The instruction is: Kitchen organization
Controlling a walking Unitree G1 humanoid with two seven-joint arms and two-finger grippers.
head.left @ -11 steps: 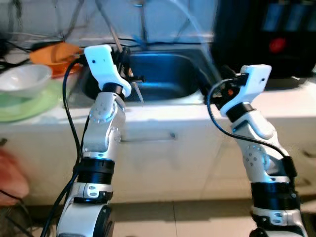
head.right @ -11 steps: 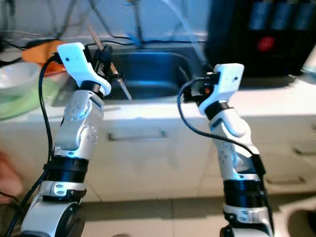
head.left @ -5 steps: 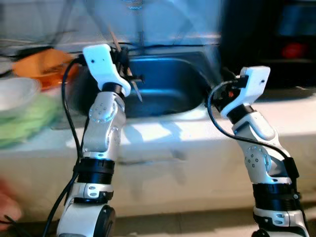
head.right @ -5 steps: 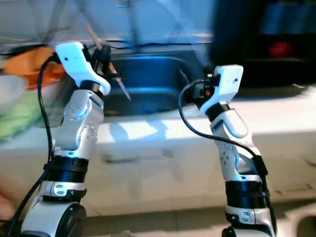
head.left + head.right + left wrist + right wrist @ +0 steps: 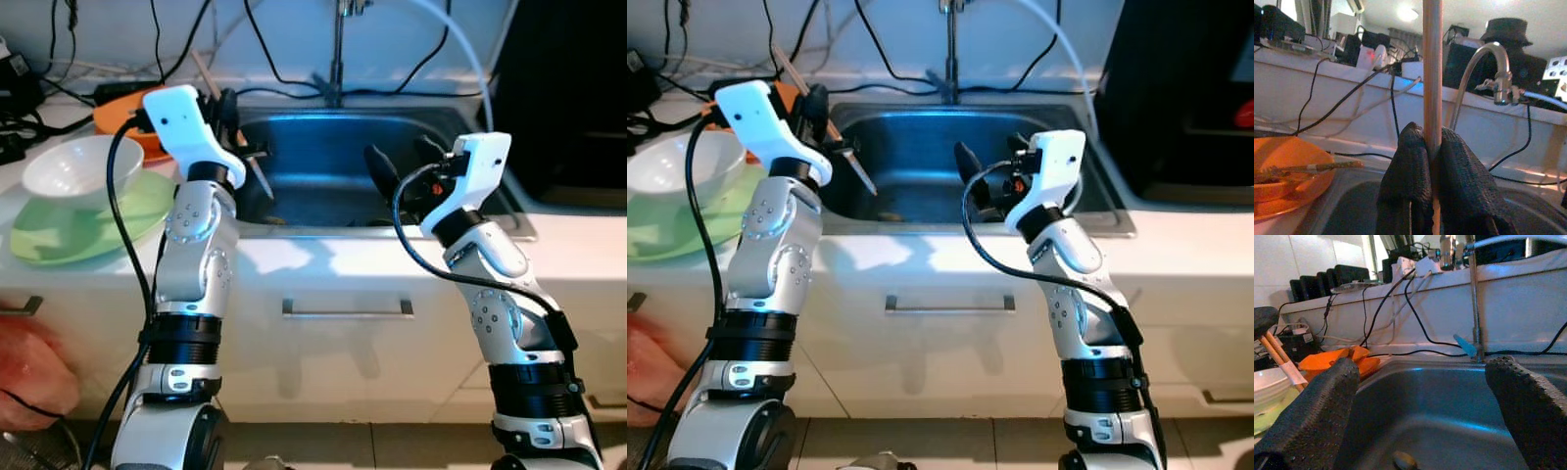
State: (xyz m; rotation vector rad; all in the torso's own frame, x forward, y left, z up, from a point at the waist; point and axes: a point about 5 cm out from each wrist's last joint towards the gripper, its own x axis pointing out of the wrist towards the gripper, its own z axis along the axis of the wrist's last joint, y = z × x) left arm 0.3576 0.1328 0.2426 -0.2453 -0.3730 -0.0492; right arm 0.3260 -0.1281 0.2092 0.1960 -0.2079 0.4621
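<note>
Left wrist view puts the grip closest: the left gripper (image 5: 1432, 147) is pinched tight on wooden chopsticks (image 5: 1432, 73), which stand near upright through the middle of the frame, the two black fingers (image 5: 1403, 181) pressed against the wood well below its top. In the left eye view the same gripper (image 5: 233, 122) sits at upper left, at the left rim of the steel sink (image 5: 323, 132), with the lower tips slanting down over the basin.

The right gripper (image 5: 402, 162) hangs in the centre right over the sink, fingers spread wide and holding nothing; the right wrist view shows the gap between them plainly.

Left of the sink, in the middle left of the frame, a white bowl (image 5: 78, 168) rests on a green plate (image 5: 59, 230). Beyond them, toward the upper left, lies an orange dish (image 5: 1288, 166) with a utensil across it. At the back stand the faucet (image 5: 338, 44) and a tangle of black cables (image 5: 265, 39).

The step in hand looks like carrying the chopsticks to their place, probably the basin or the dishes at left. To do it well, keep the squeeze firm, since round sticks can swivel in the pads; move slowly so the long lower ends do not catch the sink rim; lower them almost flat before letting go.
</note>
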